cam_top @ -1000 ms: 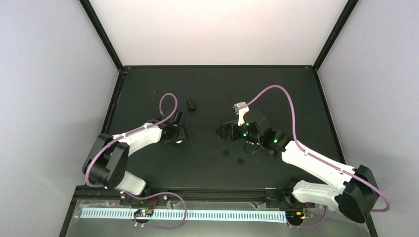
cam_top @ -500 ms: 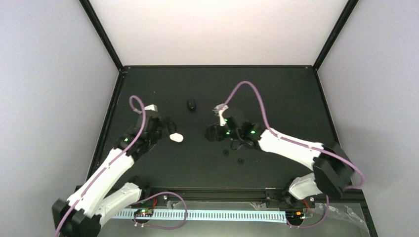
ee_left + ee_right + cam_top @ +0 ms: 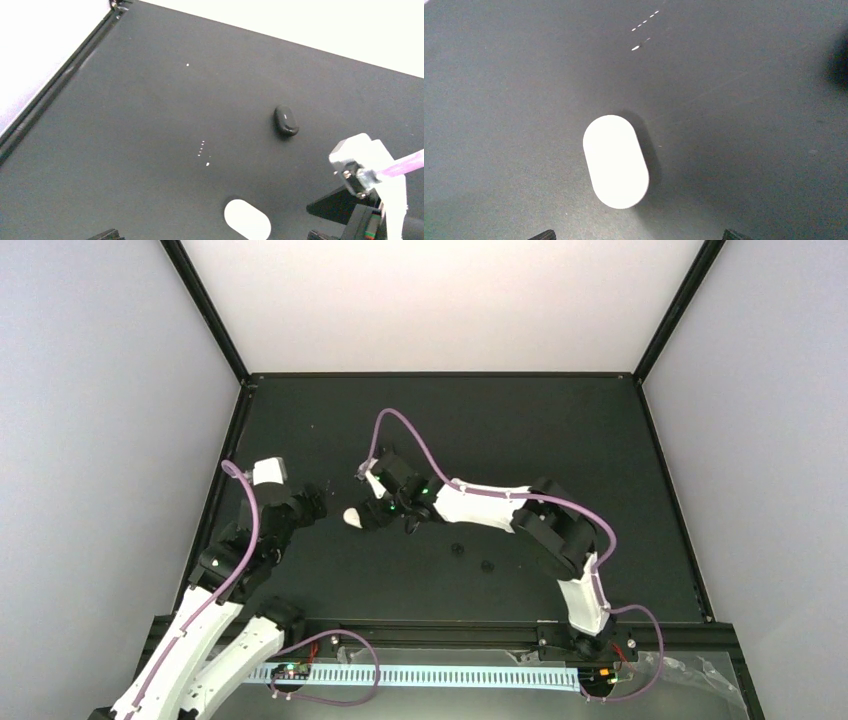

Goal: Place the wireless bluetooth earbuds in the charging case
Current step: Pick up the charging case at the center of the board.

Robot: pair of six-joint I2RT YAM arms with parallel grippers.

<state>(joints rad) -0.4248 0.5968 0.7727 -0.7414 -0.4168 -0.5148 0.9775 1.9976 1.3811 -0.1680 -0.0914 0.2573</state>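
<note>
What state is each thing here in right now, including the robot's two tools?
white case: shut, lying flat.
black case: shut, lying flat.
two black earbuds: loose, outside any case.
left tool: open, empty.
right tool: open, empty, by the white case without touching it.

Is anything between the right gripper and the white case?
Nothing visible. The white case lies flat on the table, just ahead of the open right gripper, with no other object between them.
</note>
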